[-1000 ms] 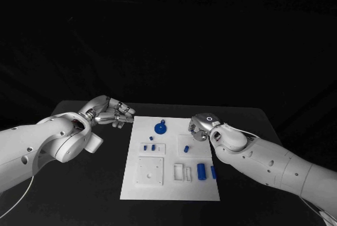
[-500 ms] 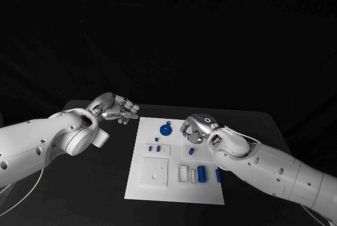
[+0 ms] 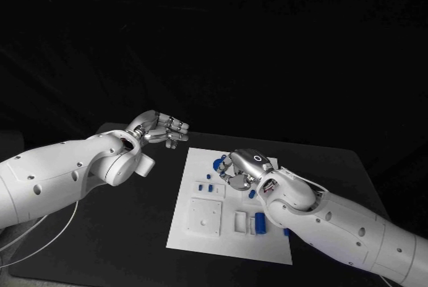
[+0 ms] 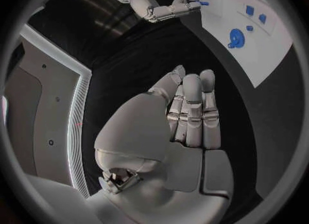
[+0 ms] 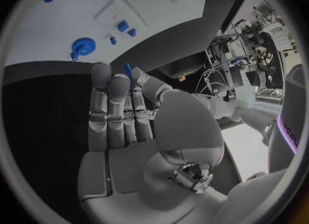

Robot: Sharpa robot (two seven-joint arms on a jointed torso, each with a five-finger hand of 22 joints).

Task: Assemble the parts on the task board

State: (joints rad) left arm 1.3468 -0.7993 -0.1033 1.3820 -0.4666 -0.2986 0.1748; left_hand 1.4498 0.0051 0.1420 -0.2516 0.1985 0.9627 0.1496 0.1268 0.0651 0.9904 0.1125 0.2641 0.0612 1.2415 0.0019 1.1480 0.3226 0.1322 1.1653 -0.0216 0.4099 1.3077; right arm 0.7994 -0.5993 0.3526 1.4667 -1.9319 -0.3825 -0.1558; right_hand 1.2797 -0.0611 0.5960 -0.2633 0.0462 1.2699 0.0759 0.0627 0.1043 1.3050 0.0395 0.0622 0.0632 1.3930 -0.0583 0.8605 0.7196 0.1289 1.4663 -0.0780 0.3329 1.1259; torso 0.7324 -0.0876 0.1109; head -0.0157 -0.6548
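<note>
I see the task board (image 3: 201, 240) lying white in the middle of the black table (image 3: 116, 237), with the right hand (image 3: 237, 171) hovering over its far end and the left hand (image 3: 161, 130) raised above the table just off the board's far left corner. My left hand has its fingers curled in together around nothing, while the right pinches a small blue part (image 5: 127, 69) between thumb and fingertip. On the board sit a round blue part (image 5: 82, 46), small blue pegs (image 3: 205, 188) and a blue cylinder (image 3: 260, 222).
</note>
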